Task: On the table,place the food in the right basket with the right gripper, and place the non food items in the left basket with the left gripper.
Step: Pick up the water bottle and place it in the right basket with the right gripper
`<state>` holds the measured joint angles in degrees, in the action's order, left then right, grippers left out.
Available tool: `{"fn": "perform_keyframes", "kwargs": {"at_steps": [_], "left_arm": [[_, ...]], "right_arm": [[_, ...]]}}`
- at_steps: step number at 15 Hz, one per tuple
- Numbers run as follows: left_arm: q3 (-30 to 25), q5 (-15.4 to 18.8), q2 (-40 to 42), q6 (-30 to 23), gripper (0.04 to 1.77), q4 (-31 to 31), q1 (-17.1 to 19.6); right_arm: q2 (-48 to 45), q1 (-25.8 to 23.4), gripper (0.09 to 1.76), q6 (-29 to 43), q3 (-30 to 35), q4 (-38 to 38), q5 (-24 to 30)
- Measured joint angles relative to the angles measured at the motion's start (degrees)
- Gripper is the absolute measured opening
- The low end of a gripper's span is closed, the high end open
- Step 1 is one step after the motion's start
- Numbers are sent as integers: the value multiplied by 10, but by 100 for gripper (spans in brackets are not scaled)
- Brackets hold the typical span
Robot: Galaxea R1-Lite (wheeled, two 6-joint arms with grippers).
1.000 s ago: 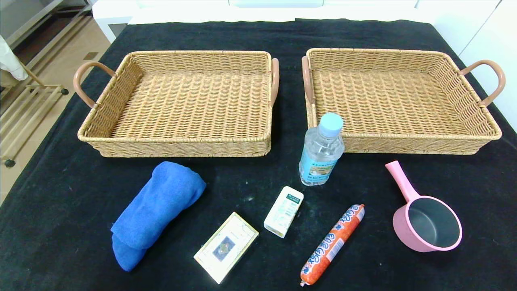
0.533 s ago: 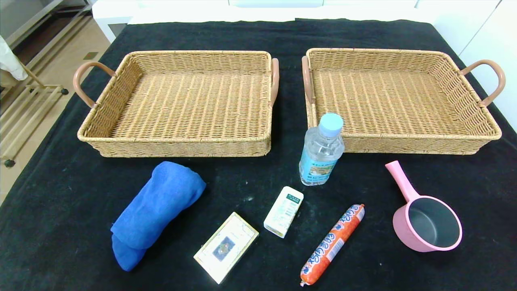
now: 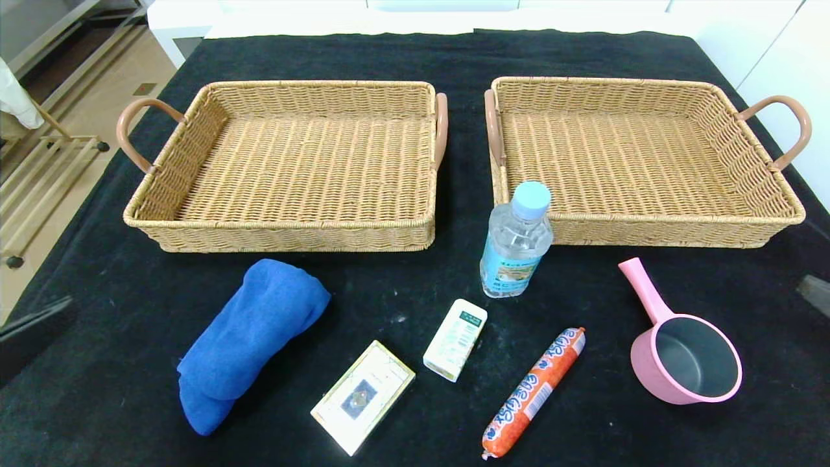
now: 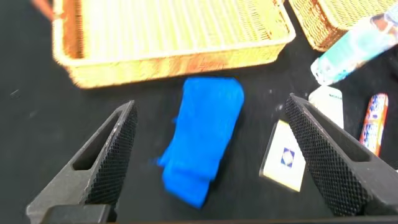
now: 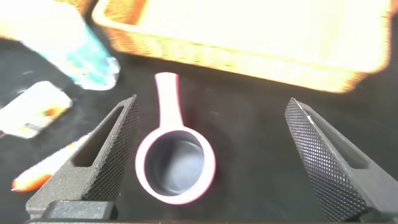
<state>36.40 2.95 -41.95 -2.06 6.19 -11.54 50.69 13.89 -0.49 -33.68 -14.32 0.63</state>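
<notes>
A blue towel [image 3: 253, 337], a card box [image 3: 363, 395], a small white box [image 3: 456, 338], a water bottle [image 3: 517, 241], an orange sausage [image 3: 533, 392] and a pink pot [image 3: 687, 357] lie on the black table in front of two empty wicker baskets, left [image 3: 285, 233] and right [image 3: 648, 230]. My left gripper [image 3: 35, 324] enters at the left edge. It is open [image 4: 211, 102] above the towel [image 4: 202, 140]. My right gripper [image 3: 816, 293] shows at the right edge. It is open [image 5: 211, 102] above the pot [image 5: 177, 165].
The left wrist view also shows the card box [image 4: 285, 163], the sausage [image 4: 373, 121] and the bottle [image 4: 354, 46]. The bottle stands upright against the right basket's front wall. A wooden rack [image 3: 39, 175] stands off the table's left side.
Both grippers have come into the head view, the left at the left edge and the right at the right edge. The objects have not moved.
</notes>
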Motion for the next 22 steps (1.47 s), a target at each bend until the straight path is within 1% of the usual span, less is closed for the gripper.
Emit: {"fn": "perform_keyframes", "kwargs": {"at_steps": [1,4,7,10,12,14,16,19,22], "left_arm": [[5,8,-27,0,172,14,-5],[33,49,-90,6,172,25,-11],[64,78,-140,42,172,24,-18],[89,80,-176,50,172,24,-47],[102,80,-198,64,172,24,-65],[108,79,-216,81,172,25,-84],[111,78,-227,86,172,27,-98],[113,80,-236,87,172,27,-104],[113,79,-240,87,172,27,-104]], "right_arm": [[24,22,171,0,-13,-3,0],[83,70,171,0,-48,-3,-3],[134,108,171,-2,-72,-5,-4],[170,152,171,-1,-81,-8,-5],[190,174,171,0,-87,-14,-8],[209,201,171,0,-95,-16,-41],[229,235,171,0,-103,-19,-74],[269,283,171,0,-113,-54,-128],[315,318,171,1,-117,-106,-176]]}}
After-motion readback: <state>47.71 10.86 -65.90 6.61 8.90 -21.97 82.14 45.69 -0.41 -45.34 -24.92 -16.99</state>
